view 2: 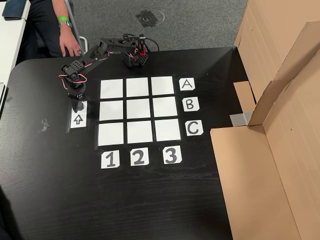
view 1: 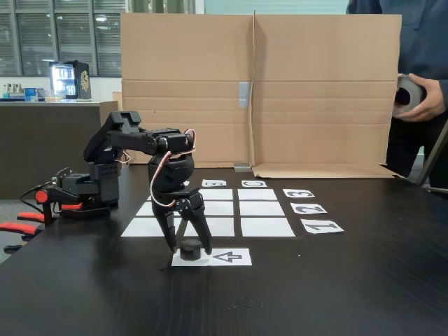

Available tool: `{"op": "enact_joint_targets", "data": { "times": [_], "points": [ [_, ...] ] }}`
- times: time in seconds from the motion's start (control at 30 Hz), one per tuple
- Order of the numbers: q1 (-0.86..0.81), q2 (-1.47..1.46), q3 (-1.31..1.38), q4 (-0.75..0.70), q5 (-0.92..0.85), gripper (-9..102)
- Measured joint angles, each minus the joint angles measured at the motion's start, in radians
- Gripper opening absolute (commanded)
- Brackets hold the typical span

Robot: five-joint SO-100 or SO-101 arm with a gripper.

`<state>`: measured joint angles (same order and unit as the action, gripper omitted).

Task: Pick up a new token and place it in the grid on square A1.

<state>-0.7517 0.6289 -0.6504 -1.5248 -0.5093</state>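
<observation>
The token [view 1: 190,250], a small black puck, sits on the left end of the white arrow-printed strip [view 1: 231,257]. My gripper [view 1: 189,246] points straight down over it, open. One finger stands on each side of the puck, with a narrow gap showing at each side. In the other view the gripper [view 2: 78,106] covers the puck at the top of the strip [view 2: 78,120]. The grid [view 2: 138,111] of white paper squares lies just beyond the strip. Square A1 [view 2: 111,89] [view 1: 140,227] is bare, close to the gripper.
Letter cards A [view 2: 186,84], B, C and number cards 1 [view 2: 110,160], 2, 3 border the grid. A cardboard wall [view 1: 280,91] stands behind it. A person at the table's edge holds a grey tape roll [view 1: 408,91]. The arm's base [view 1: 91,189] is clamped at the left.
</observation>
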Motion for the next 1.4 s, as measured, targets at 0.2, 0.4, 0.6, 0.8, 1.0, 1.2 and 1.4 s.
{"op": "enact_joint_targets", "data": {
  "times": [0.2, 0.4, 0.6, 0.8, 1.0, 1.2, 1.4],
  "points": [
    [0.000, 0.000, 0.002, -0.002, -0.003, 27],
    [0.000, 0.000, 0.002, -0.002, -0.003, 24],
    [0.000, 0.000, 0.009, -0.009, -0.003, 14],
    [0.000, 0.000, 0.018, -0.011, -0.003, 1],
    [0.000, 0.000, 0.037, -0.021, 0.000, 1],
    [0.000, 0.035, 0.037, -0.055, 0.006, 1],
    [0.038, 0.143, 0.037, -0.110, 0.021, 1]
  ]
}}
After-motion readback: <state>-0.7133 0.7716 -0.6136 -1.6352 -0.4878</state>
